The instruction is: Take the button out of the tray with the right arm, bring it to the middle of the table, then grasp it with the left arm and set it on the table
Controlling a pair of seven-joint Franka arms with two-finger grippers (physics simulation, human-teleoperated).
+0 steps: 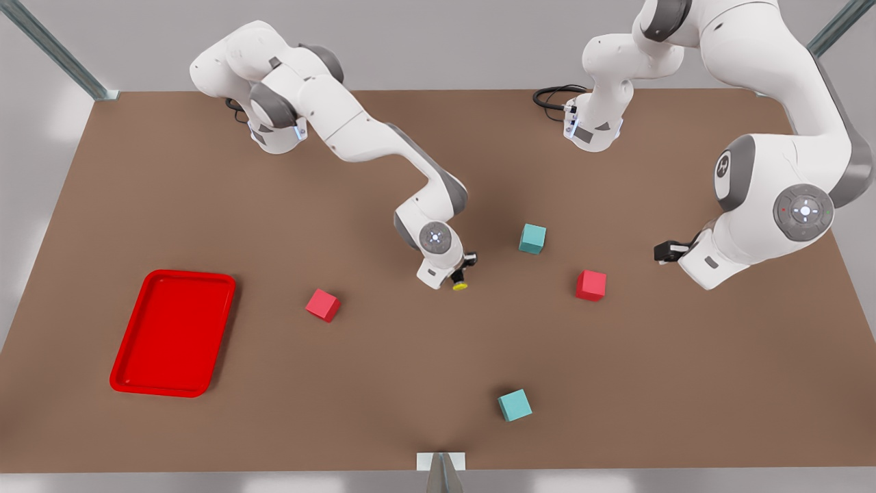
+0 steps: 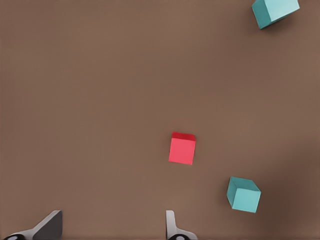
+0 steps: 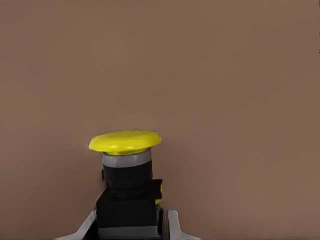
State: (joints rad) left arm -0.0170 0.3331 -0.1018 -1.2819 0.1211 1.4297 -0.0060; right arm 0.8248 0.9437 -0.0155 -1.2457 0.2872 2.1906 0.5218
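Right gripper (image 1: 457, 279) is clamped on the button (image 1: 460, 285), holding it by the dark body near table (image 1: 424, 383) centre. In the right wrist view the button (image 3: 126, 180) sits between the fingers (image 3: 172, 225), yellow cap pointing away from the wrist, body gripped low. I can't tell from the front view whether it's airborne or touching the table.

Tray (image 1: 172, 333) is at about 8 o'clock from the button, well apart.

Left gripper (image 1: 667, 252) is at 3 o'clock from the button, well apart, waiting. Its fingers (image 2: 172, 227) stand wide apart in the left wrist view, nothing between them.

Clutter: red cube (image 1: 323, 304) at 9 o'clock of the button, teal cube (image 1: 532, 238) at 2 o'clock, second red cube (image 1: 590, 285) at 3 o'clock between the button and the left gripper, another teal cube (image 1: 514, 405) at 5 o'clock.

Step in hand, as I read it: handover at centre. To do it well:
- keep the right grip steady, don't rotate the button
- route the left arm over or around the 3 o'clock red cube
- left should take the cap end or the free body faces, not the ones the right fingers cover
- release right only after left has closed

Risk: small part, little free surface for a second grip.
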